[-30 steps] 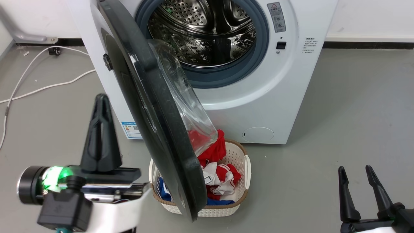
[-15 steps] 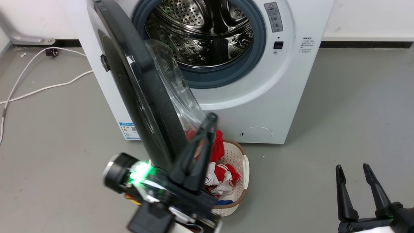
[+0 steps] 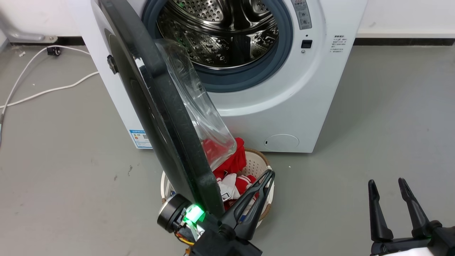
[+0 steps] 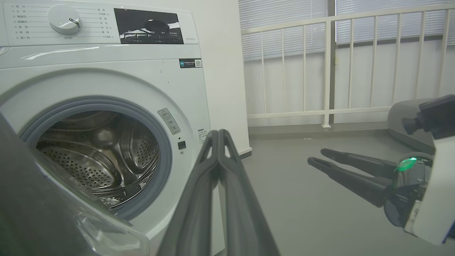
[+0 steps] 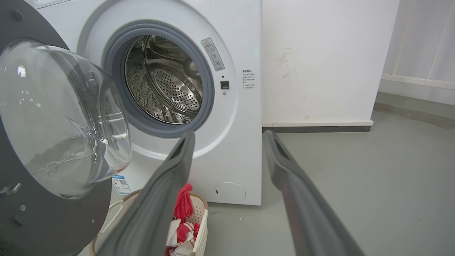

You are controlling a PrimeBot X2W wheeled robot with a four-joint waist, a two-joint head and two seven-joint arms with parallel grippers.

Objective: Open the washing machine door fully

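Observation:
The white washing machine (image 3: 312, 89) stands with its steel drum (image 3: 220, 32) exposed. The black washing machine door (image 3: 156, 106) hangs swung out about square to the front, its clear glass bowl (image 3: 199, 117) facing right. My left gripper (image 3: 270, 174) is shut and empty, low beside the door's inner face just right of its bottom rim; I cannot tell whether it touches. In the left wrist view the left gripper (image 4: 218, 133) points past the door (image 4: 21, 213) at the machine's front (image 4: 106, 74). My right gripper (image 3: 386, 183) is open and empty, well to the right, its spread showing in its own wrist view (image 5: 229, 137).
A cream laundry basket (image 3: 257, 163) of red, white and blue clothes sits on the floor under the door. White cables (image 3: 42, 90) trail across the grey floor at the left. A white railing (image 4: 328, 71) and wall stand to the machine's right.
My left gripper has crossed from the door's outer, left side, passing in front of its free edge, to the inner right side, ending lower in view. The door's angle looks the same. The camera shifted slightly.

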